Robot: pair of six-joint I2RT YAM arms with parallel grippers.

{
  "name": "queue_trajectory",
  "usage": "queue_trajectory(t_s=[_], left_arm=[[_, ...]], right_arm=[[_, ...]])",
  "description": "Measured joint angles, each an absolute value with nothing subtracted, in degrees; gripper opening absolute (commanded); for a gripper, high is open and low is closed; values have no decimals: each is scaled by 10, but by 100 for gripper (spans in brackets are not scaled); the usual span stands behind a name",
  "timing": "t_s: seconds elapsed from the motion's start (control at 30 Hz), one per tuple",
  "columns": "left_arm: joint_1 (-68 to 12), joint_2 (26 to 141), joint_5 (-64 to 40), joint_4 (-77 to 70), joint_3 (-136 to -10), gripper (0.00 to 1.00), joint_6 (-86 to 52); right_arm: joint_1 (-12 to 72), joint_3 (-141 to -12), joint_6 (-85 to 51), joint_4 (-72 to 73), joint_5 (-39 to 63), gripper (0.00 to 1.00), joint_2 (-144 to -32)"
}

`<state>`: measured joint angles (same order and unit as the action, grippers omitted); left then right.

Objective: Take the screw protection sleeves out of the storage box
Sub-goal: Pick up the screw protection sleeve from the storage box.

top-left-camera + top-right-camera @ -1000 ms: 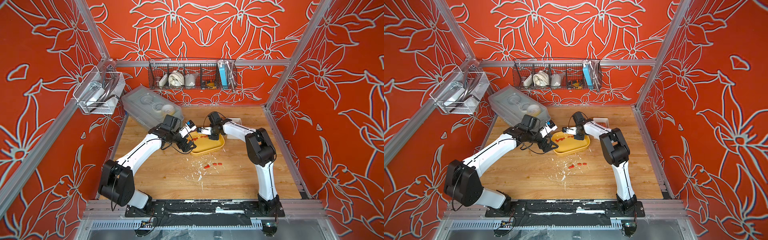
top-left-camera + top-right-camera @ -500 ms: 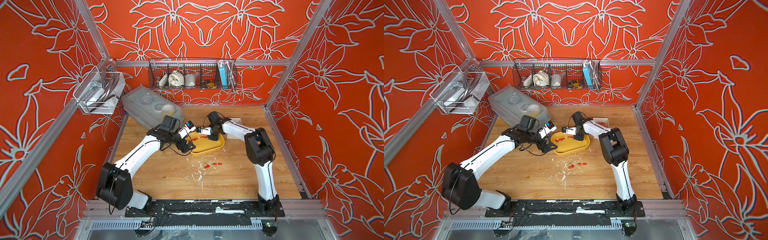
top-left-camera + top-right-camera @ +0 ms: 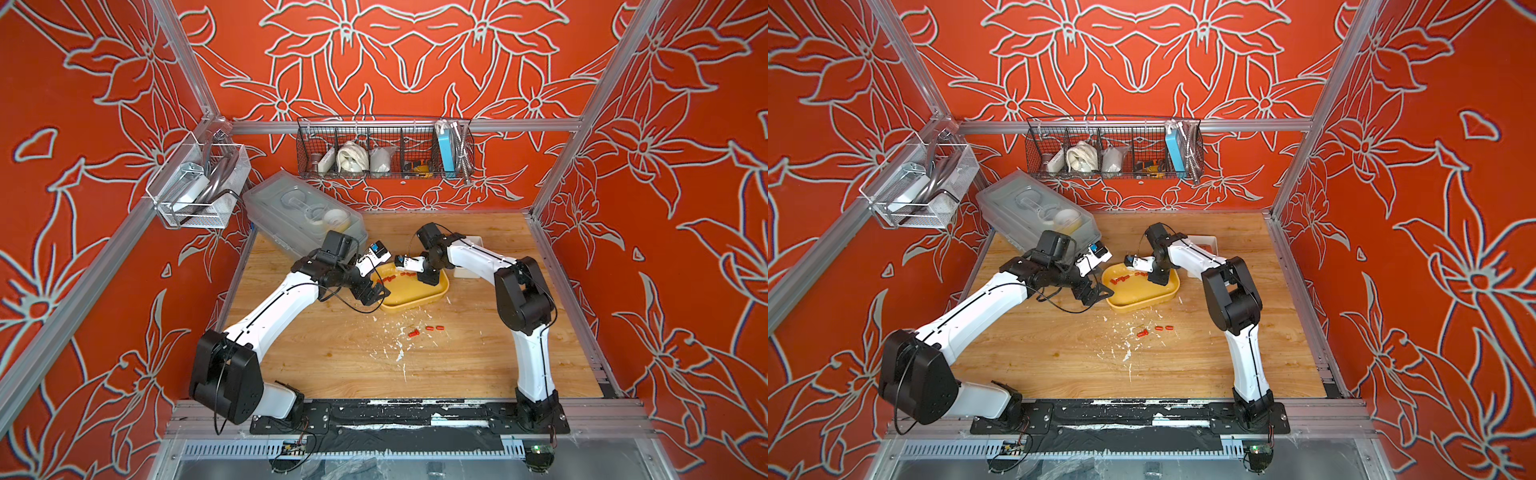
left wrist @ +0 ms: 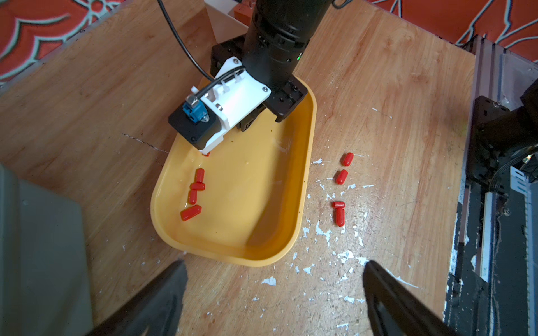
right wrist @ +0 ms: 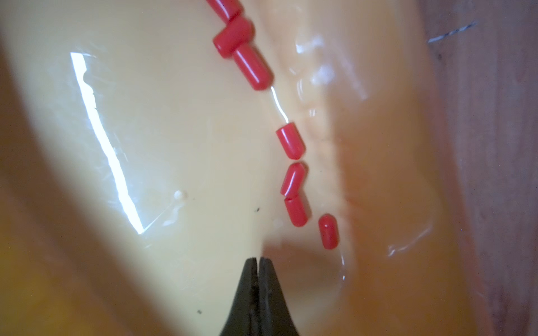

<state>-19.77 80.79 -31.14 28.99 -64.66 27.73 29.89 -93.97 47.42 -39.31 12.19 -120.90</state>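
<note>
Since a second ago the right end effector has drawn its two black fingertips together. They now meet, clenched on nothing, low over the floor of the shallow yellow rounded-rectangle plastic storage box. The left arm's elbow has sunk slightly away from the box, while the left end effector stays just off the box's short end, released, with its fingers spread wide and empty.

The right arm has shifted a little too. Eight tiny red capsule-shaped screw protection sleeves still lie inside the box in a ragged line along the foot of one long wall. The nearest of them is just beside the closed fingertips and does not touch them. Four more sleeves rest where they were on the scuffed wooden tabletop, just outside the box's opposite long side, among white flecks.
</note>
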Motion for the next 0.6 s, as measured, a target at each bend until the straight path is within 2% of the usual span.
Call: queue_trajectory(t_s=[0.13,0.27,0.37,0.6], left_arm=[[-198,804,-311,289,-641,94,281],[-198,801,-311,290,-635,94,284],[-198,800,-311,290,-632,94,285],[-198,800,-310,290,-630,94,287]], right_arm=[[298,-931,472,-392,136,0,-1182],[298,-922,477,-368,128,22,-1176],[298,-922,492,-353,115,31,-1182],[297,-922,534,-330,94,32,-1217]])
